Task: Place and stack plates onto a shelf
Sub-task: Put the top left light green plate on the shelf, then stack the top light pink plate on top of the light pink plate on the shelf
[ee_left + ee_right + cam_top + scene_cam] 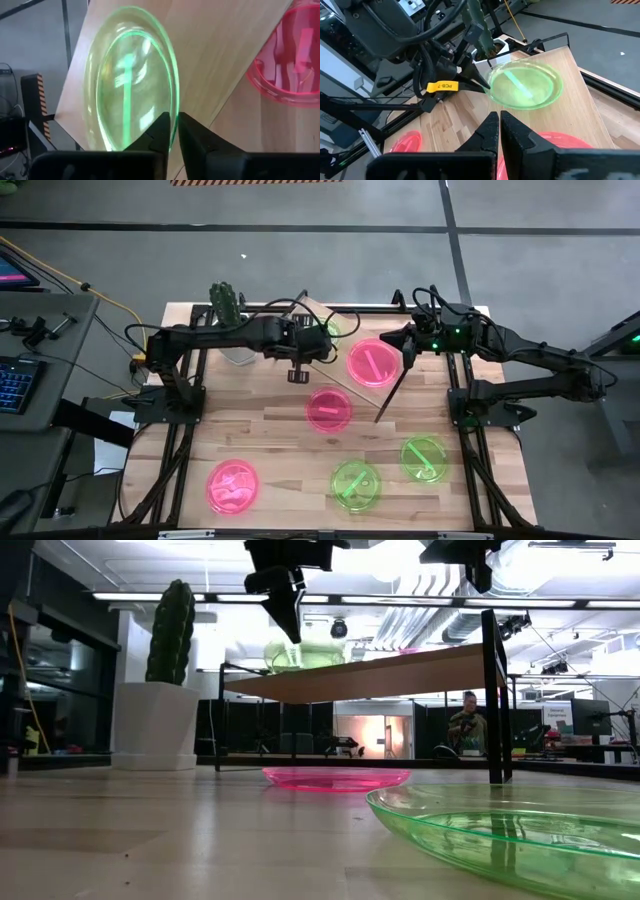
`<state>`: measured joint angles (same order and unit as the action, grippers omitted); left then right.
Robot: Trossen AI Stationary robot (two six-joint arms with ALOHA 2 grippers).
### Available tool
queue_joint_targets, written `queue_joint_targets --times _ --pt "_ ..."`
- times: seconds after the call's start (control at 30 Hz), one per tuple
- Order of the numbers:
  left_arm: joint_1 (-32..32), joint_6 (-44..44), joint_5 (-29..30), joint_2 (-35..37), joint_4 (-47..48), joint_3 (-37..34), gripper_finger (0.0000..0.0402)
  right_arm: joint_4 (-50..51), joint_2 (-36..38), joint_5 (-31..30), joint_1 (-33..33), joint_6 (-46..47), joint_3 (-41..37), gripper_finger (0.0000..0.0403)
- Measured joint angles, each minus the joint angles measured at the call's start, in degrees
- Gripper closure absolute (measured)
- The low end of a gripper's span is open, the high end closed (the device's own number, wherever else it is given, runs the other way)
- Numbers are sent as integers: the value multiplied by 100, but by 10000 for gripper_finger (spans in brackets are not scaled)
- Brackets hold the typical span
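On the far part of the table stands the shelf [400, 668], a light wood board on black legs. A green plate [527, 86] lies on its left part and a pink plate [372, 362] on its right part. My left gripper [173, 125] reaches over the shelf's left end and is shut on the green plate's rim. My right gripper [499, 122] hovers shut above the pink plate, touching nothing. Another pink plate [328, 409] lies flat on the table by the shelf. A further pink plate [232, 485] and two green plates [355, 483] [424, 457] lie flat nearer the front edge. My left gripper pinches the green plate's rim [175, 107] between its two fingers, on the side toward the table's left edge. The fingers [481, 80] come slanting down from the left. The plate rests on the shelf's board [570, 65]; whether its held edge is lifted I cannot tell.
A cactus in a white pot [155, 720] stands at the table's far left corner, next to the shelf's left end. The shelf's black leg [492, 690] stands at its right end. Bare tabletop [270, 430] lies between the shelf and the front plates.
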<state>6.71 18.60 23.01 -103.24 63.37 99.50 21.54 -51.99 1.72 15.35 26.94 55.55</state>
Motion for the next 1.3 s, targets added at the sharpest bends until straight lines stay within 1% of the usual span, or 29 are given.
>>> queue_joint_targets --times 0.33,0.47,0.53,0.6,0.67,0.77,0.93,1.1,1.2,1.3 --pt "5 -191 -7 0 20 4 280 0 0 39 0 -40 0 403" --pt "-14 -645 -55 7 472 279 254 0 0 42 0 -42 0 403" --pt "-7 -1085 -389 73 573 344 248 0 0 43 0 -42 0 403" --pt "77 -1487 -1039 227 497 337 246 2 0 44 0 -42 0 403" --pt "157 -1733 -1665 445 56 319 246 23 11 46 0 -44 0 403" --pt "248 -1970 -2111 868 -993 -36 250 164 95 46 -2 -155 0 403" --pt "393 -2414 -2436 1714 -3089 -1007 252 643 386 54 -2 -195 0 403" --pt "469 -2977 -2470 2498 -4865 -2230 250 966 813 71 -2 -246 0 403" --pt "489 -3386 -2472 2874 -5735 -2919 251 986 1066 70 -2 -300 0 403" --pt "491 -3850 -2472 3109 -6398 -3456 252 986 1221 70 -2 -302 0 403"
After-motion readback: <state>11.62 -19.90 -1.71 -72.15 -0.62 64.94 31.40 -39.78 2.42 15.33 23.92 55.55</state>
